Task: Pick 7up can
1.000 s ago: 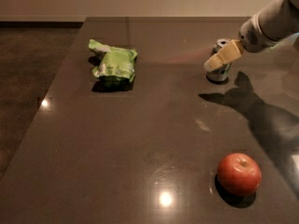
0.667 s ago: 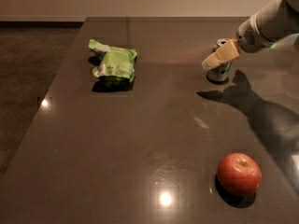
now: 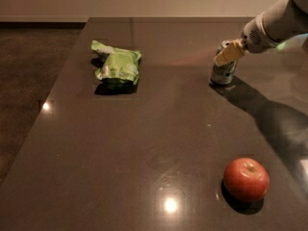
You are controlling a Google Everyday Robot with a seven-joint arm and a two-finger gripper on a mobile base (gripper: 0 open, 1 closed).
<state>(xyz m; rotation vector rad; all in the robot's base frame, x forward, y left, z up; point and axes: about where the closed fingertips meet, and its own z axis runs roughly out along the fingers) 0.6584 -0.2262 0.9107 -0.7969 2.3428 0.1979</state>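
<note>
The 7up can (image 3: 222, 73) is a small silver-grey can with green markings. It stands upright on the dark table (image 3: 144, 143) at the far right. My gripper (image 3: 228, 55) reaches in from the upper right on a white arm (image 3: 274, 23). Its pale yellow tip sits at the can's top and covers part of the upper rim. The can's base rests on the table.
A light-green snack bag (image 3: 117, 66) lies at the far left of the table. A red apple (image 3: 246, 179) sits near the front right. The arm's shadow falls across the right side of the table. The table's left edge runs diagonally next to a dark floor.
The gripper has shifted only slightly at the can's top. The can has shifted slightly left; the bag and apple have not moved.
</note>
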